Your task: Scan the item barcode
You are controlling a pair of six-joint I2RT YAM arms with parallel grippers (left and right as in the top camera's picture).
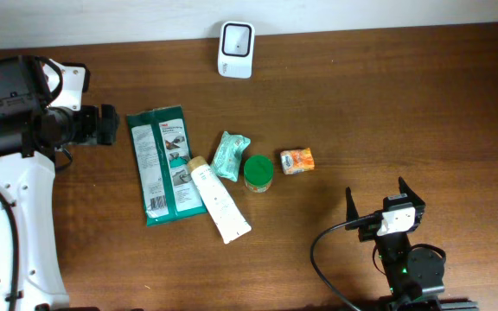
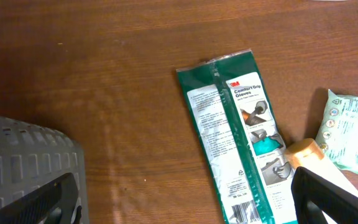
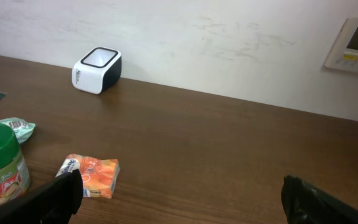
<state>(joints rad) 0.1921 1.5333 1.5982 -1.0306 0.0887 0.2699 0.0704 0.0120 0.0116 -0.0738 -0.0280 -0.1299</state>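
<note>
- Overhead, at the left edge of the frame, the left gripper [image 1: 111,124] is pointing right over the brown table [image 1: 422,104]. Its jaws are standing wide apart and gripping nothing.
- Just right of it, a green glove packet [image 1: 161,164] is lying flat with its long side running up and down the frame. In the left wrist view it is sitting in the centre, between the two fingers at the bottom corners.
- A white tube [image 1: 220,203] is lying at a slant beside the packet. Its tan capped end is touching the packet's right edge and its flat end is pointing to the lower right.
- A pale green pouch [image 1: 230,154] is lying just above and right of the tube's cap.
- Up at the top centre, a white scanner [image 1: 235,49] is standing against the wall, well apart from all the goods.
- A jar with a green lid [image 1: 258,173] is standing upright just beside the pouch.
- A small orange packet [image 1: 297,161] is lying near the jar's right side, apart from it.
- Toward the lower right, the right gripper [image 1: 377,199] is pointing up the frame. Its jaws are spread wide and empty, with only bare table between them.
- In the right wrist view, the scanner is showing at the upper left and a wall panel [image 3: 353,45] is hanging at the upper right.
</note>
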